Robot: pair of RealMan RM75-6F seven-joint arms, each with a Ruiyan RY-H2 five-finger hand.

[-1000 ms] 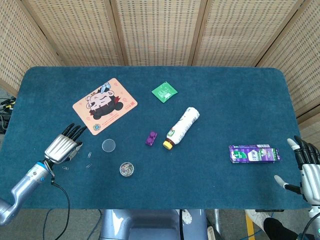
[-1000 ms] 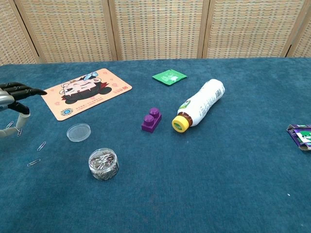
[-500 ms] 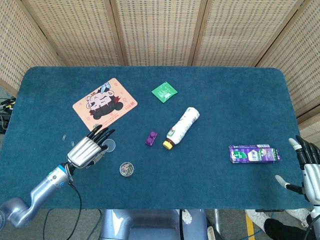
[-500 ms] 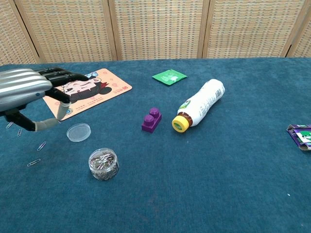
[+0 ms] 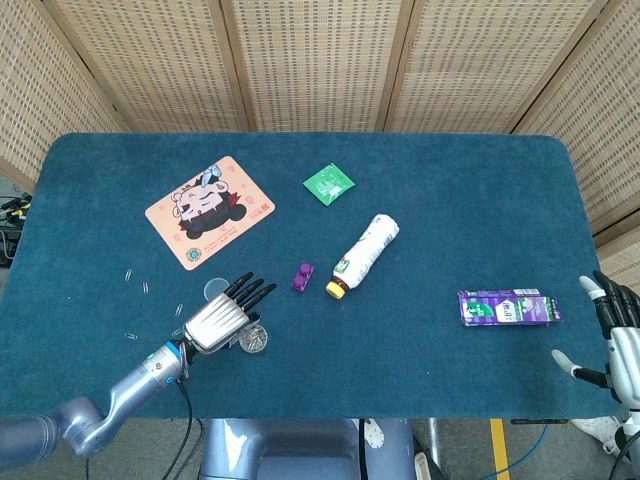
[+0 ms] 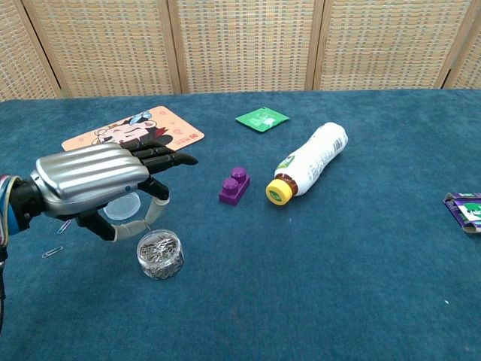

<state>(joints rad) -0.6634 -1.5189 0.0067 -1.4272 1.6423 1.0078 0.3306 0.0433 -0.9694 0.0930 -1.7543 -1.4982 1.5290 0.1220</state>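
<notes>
The left hand point(image 6: 94, 180) covers a small part of the clear lid point(image 6: 124, 208) and the near edge of the cartoon mat point(image 6: 176, 128) in the chest view. There the purple carton point(image 6: 466, 210) is cut by the right edge. The right hand point(image 5: 615, 335) shows only partly at the head view's edge. The loose paper clips point(image 5: 137, 281) are too small to count.

the left hand point(image 5: 218, 320) hangs over the jar of paper clips point(image 6: 160, 254) and the clear lid point(image 6: 122, 206), so that corner is crowded, with loose clips point(image 5: 137, 282) scattered to its left. the purple brick point(image 5: 302, 276) and the lying bottle point(image 5: 364, 254) block the middle. open cloth runs between the bottle and the purple carton point(image 5: 507, 307) near the right hand point(image 5: 618, 342).
</notes>
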